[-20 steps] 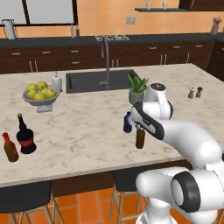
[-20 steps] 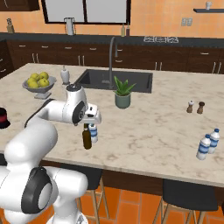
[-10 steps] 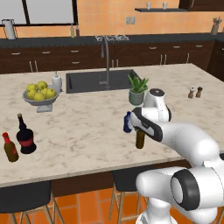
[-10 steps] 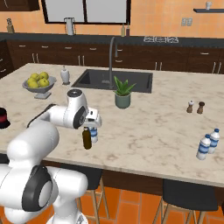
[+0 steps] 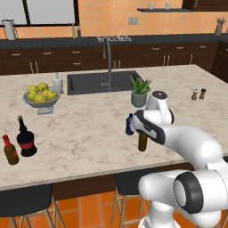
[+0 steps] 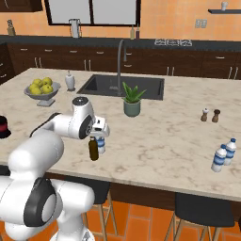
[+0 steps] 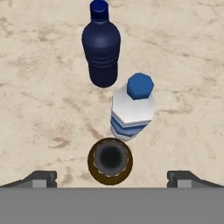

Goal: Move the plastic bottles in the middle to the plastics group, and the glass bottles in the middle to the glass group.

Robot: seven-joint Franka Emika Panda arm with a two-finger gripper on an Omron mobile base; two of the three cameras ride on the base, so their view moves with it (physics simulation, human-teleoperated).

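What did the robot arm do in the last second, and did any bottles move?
The arm lowered a little above the three middle bottles, its open pincer pointing down over the olive-brown bottle. It took hold of nothing. The dark blue bottle, the blue-capped white bottle and the olive-brown one stayed put.

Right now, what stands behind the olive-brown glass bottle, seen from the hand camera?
Just beyond the olive-brown glass bottle stands the pale plastic bottle with a blue cap, and past it the dark blue plastic bottle. The pale bottle's base is partly covered by the glass bottle's mouth.
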